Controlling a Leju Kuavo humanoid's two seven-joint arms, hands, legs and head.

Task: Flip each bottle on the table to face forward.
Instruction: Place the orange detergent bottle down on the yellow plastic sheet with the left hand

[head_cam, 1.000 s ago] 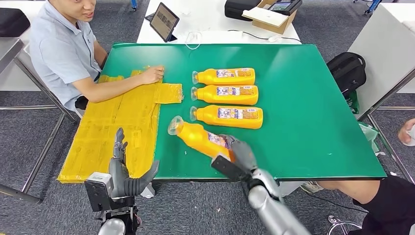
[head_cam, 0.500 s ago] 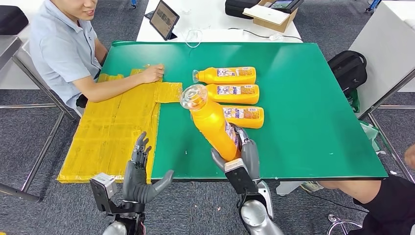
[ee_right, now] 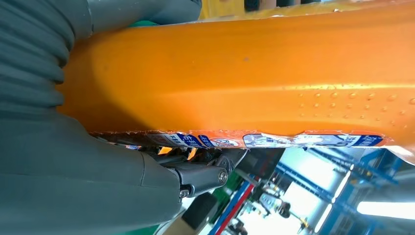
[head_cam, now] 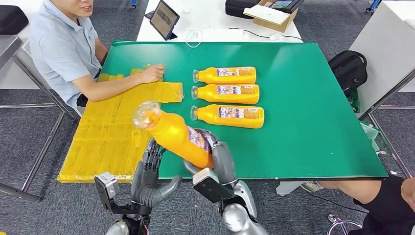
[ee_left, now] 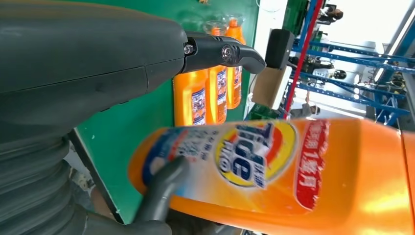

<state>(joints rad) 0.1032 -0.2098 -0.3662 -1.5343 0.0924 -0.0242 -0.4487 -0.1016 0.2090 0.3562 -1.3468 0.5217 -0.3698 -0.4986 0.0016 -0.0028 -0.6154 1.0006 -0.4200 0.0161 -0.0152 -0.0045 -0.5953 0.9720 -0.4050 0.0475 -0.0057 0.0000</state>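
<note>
My right hand (head_cam: 218,157) grips an orange bottle (head_cam: 179,136) by its base and holds it tilted above the table's front edge, its clear cap (head_cam: 146,114) pointing up and to the left. The right wrist view has the bottle's plain orange side (ee_right: 254,73) close up. My left hand (head_cam: 149,175) is open just under and beside that bottle, fingers spread upward. In the left wrist view the bottle's label (ee_left: 259,156) faces the camera and a grey thumb (ee_left: 161,193) seems to touch it. Three more orange bottles (head_cam: 229,93) lie in a row on the green table (head_cam: 313,122), labels up.
A yellow sheet (head_cam: 112,127) covers the table's left part, with a seated person's hand (head_cam: 152,74) resting on it. A tablet (head_cam: 164,20) and a box stand on the white table behind. A black bag (head_cam: 347,69) lies right; another person's leg (head_cam: 386,205) is at bottom right.
My right hand has swung the lifted bottle left and higher, so its cap now points left. My left hand has moved close under it.
</note>
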